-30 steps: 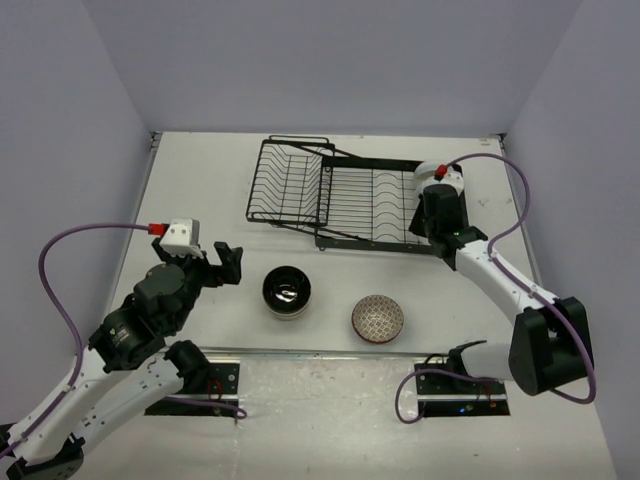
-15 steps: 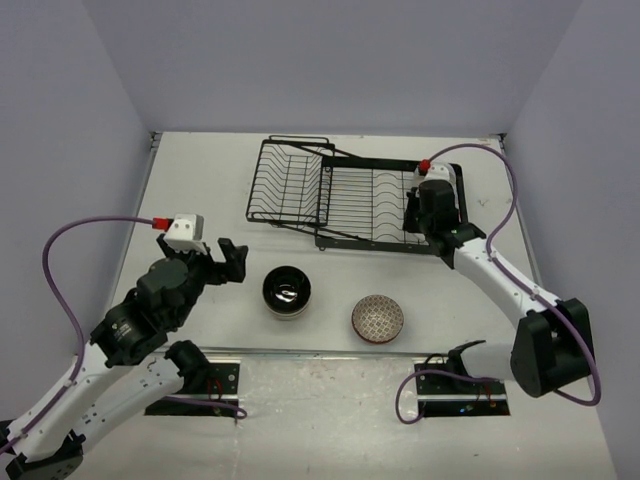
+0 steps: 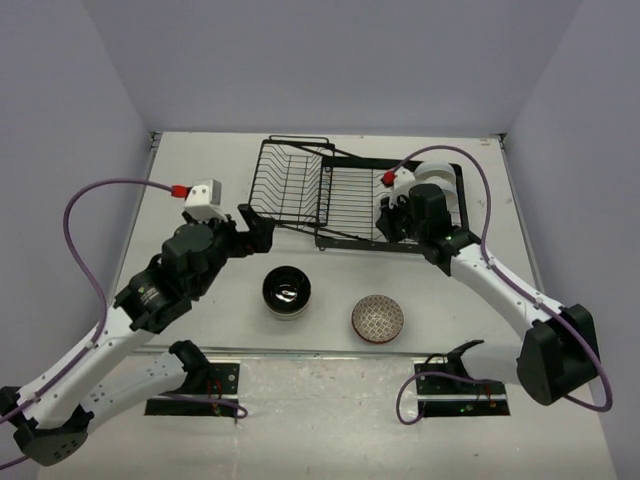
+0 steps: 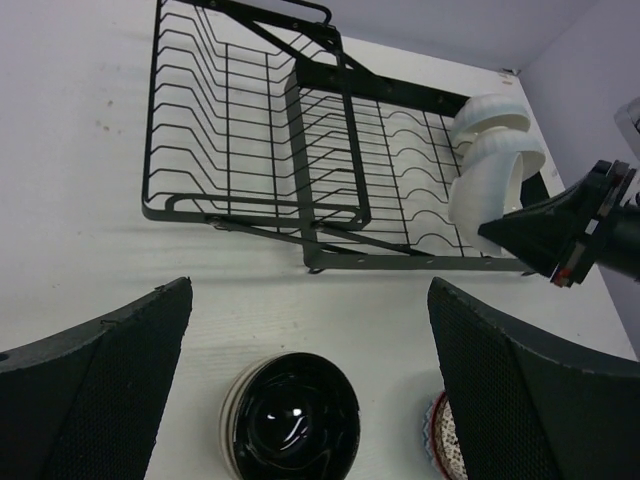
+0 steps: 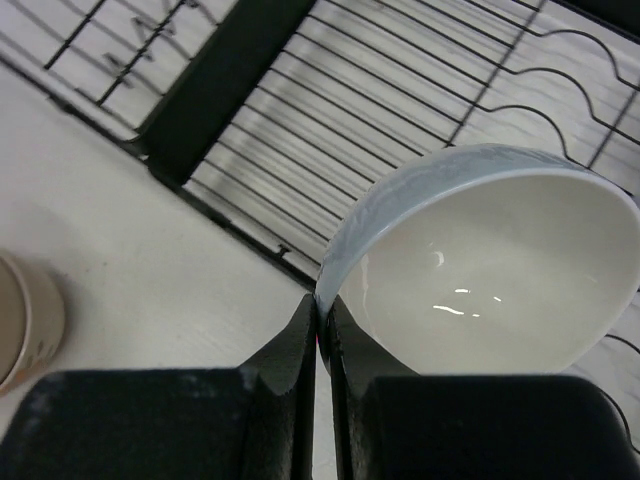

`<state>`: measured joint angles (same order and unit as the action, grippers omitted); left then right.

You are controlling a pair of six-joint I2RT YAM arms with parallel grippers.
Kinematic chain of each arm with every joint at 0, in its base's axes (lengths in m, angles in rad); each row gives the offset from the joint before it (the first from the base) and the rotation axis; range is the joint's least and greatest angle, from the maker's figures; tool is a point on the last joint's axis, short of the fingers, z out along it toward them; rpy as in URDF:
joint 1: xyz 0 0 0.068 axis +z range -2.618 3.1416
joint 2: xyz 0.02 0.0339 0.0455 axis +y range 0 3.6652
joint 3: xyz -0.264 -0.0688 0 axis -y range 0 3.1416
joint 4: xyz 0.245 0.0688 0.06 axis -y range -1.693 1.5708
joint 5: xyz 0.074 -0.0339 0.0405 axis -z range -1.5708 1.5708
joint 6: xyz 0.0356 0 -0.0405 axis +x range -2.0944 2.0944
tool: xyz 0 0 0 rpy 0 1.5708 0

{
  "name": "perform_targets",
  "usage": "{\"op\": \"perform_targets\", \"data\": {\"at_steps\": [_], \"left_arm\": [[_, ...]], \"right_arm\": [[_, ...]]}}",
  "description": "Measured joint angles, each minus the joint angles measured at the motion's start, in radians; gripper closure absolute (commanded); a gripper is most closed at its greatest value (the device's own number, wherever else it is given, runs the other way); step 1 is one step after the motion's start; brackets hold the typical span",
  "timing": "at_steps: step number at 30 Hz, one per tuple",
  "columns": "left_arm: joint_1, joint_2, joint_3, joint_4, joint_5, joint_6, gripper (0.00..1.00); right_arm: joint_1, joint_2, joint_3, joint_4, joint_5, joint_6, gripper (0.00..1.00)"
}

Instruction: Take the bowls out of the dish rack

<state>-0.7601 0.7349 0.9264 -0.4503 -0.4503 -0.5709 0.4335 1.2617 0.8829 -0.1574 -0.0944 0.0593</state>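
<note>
Two already on surface (image 3: 330, 335): black-lined bowl (image 3: 287, 292), patterned bowl (image 3: 378, 318). Right jaws pinch rim of white bowl (image 5: 480, 270) over rack (image 3: 300, 185); two more white bowls (image 4: 490, 108) not yet unloaded. Left jaws wide, empty.

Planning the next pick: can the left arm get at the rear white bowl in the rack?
Probably not yet: the right hand, shut on the front white bowl, stands in front of the rear white bowl.

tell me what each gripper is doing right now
Left gripper: open, holding nothing.
Right gripper: closed on the rim of a white bowl.
</note>
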Motion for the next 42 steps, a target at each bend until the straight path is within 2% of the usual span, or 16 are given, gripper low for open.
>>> {"op": "perform_targets", "data": {"at_steps": [10, 16, 20, 25, 31, 42], "left_arm": [[0.002, 0.409, 0.254, 0.109, 0.101, -0.08, 0.0], [0.021, 0.687, 0.475, 0.08, 0.206, -0.134, 0.0], [0.025, 0.813, 0.569, 0.045, 0.291, -0.144, 0.0], [0.031, 0.902, 0.624, -0.023, 0.343, -0.121, 0.0], [0.031, 0.932, 0.628, -0.089, 0.349, -0.055, 0.0], [0.029, 0.982, 0.693, -0.151, 0.366, 0.018, 0.01]], "right_arm": [[0.08, -0.07, -0.023, 0.008, -0.31, -0.193, 1.0], [0.11, -0.071, -0.025, 0.012, -0.32, -0.233, 1.0], [0.145, -0.071, -0.025, 0.011, -0.313, -0.251, 1.0], [0.179, -0.072, -0.025, -0.009, -0.262, -0.27, 1.0], [0.209, -0.068, -0.006, -0.042, -0.2, -0.28, 1.0], [0.234, 0.042, 0.181, -0.199, -0.114, -0.292, 1.0]]}}
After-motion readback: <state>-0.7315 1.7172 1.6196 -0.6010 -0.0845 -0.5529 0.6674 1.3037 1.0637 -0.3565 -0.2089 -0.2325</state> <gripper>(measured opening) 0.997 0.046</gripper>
